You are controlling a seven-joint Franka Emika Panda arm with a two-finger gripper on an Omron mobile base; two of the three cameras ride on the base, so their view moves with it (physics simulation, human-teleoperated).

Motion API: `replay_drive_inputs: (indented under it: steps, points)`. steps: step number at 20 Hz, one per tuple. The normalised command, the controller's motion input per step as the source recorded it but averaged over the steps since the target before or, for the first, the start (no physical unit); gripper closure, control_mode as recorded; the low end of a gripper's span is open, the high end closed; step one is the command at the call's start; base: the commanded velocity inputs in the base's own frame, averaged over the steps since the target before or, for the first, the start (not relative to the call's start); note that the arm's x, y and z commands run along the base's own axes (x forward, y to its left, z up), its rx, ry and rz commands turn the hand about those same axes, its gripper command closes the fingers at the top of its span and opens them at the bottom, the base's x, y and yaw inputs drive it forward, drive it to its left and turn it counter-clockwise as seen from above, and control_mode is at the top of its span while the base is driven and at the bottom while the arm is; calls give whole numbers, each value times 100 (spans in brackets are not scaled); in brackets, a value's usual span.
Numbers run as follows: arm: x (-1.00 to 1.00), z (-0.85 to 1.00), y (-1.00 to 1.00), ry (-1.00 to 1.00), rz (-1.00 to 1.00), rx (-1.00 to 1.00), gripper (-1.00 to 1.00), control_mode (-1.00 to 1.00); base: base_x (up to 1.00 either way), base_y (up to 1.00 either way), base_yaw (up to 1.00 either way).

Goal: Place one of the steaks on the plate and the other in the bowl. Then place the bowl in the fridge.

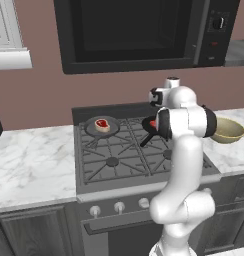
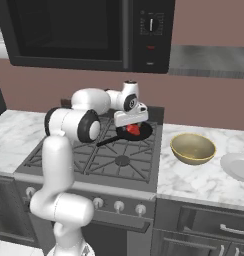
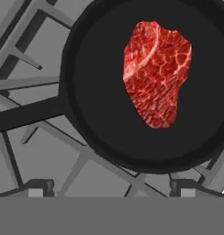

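1. The gripper [image 3: 109, 186] hangs over the black frying pan [image 3: 100, 133]. In the hand view its two finger tips rise at the bottom edge, set wide apart with nothing between them, so it is open and holds nothing.
2. One steak [image 3: 156, 73] lies flat in the frying pan, in the upper right of the hand view; in the right base view it sits just below the hand, at centre frame. The tips do not touch it.
3. The other steak [image 1: 102, 124] lies in the grey pan [image 1: 90, 129] at the back of the stove [image 1: 114, 160], left of centre in the left base view.
4. The bowl [image 2: 193, 148] stands empty on the counter [image 2: 194, 182], right of centre in the right base view.
5. The plate [image 2: 238, 167] lies bare at the right edge of that frame, just beside the bowl.
6. As I judge it, nothing is done yet: neither steak has left its pan, and both placings, plus carrying the bowl to the fridge, remain. The step in hand looks like the first pick.
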Motion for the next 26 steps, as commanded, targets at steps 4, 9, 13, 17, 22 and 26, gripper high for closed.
replay_drive_inputs:
  steps: [4,9,13,17,22,26]
  points:
    - [59,-27,-1,0,-1,0,-100,-100,0,0,0]
    - [51,-22,-4,0,-1,0,-100,-100,0,0,0]
    - [24,-19,-21,0,0,0,-100,-100,0,0,0]
    - [7,-7,-19,0,0,0,-100,-100,0,0,0]
    - [-1,-15,0,3,0,0,-100,-100,0,0,0]
    - [0,-27,0,0,0,0,-100,-100,0,0,0]
